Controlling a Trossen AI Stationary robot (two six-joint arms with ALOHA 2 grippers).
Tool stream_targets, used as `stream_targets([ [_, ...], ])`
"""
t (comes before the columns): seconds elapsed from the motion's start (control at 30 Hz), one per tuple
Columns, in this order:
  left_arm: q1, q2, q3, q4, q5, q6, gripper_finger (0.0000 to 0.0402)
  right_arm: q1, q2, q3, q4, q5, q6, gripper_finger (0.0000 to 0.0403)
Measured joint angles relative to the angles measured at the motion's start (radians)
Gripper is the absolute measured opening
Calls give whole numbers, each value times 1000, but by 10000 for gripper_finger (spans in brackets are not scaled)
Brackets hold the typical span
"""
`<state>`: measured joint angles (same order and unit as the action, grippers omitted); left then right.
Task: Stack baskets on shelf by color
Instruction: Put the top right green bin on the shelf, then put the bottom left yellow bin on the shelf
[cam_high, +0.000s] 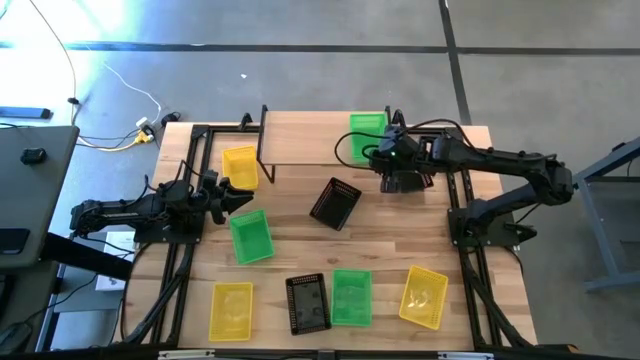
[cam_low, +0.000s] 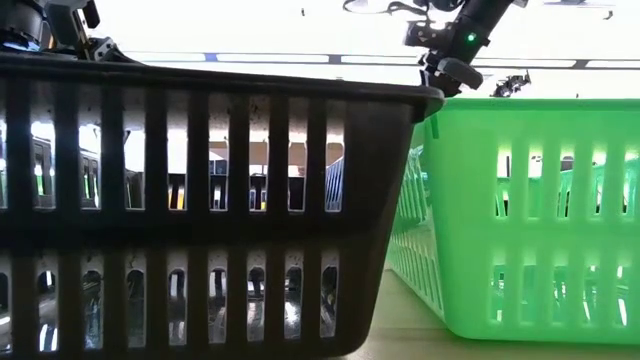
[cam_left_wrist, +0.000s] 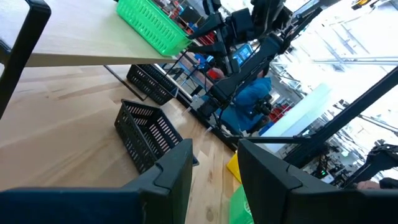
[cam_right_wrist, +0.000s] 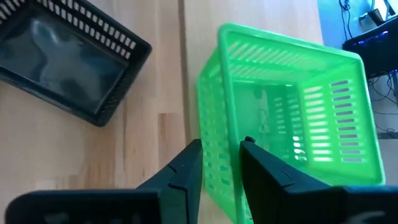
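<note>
A green basket (cam_right_wrist: 292, 118) on the shelf (cam_high: 300, 140) has its wall between the right gripper's (cam_right_wrist: 221, 155) slightly parted fingers.

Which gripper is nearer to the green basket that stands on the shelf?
The right. The right gripper straddles a wall of the green basket on the shelf; the left gripper is far away, beside the yellow basket.

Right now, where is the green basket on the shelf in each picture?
High view: green basket at the shelf's right end, beside the right gripper.
Low view: cannot tell; a different green basket fills the right side.
Left wrist view: top, on the shelf.
Right wrist view: centre right, its wall between the open fingers.
Shared landmark: the shelf.
</note>
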<state>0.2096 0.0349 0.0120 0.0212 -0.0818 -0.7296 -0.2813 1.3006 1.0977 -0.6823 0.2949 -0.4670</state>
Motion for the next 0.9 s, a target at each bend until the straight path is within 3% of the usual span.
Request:
stream_targets([
  [0.23, 0, 0, 0, 0, -3, 32, 117, 21, 0, 0, 0, 120, 29, 93],
  [0.6, 0, 0, 1, 7, -18, 67, 117, 59, 0, 0, 8, 118, 58, 93],
  [0.9, 0, 0, 97, -3, -40, 241, 117, 76, 0, 22, 11, 170, 92, 93],
])
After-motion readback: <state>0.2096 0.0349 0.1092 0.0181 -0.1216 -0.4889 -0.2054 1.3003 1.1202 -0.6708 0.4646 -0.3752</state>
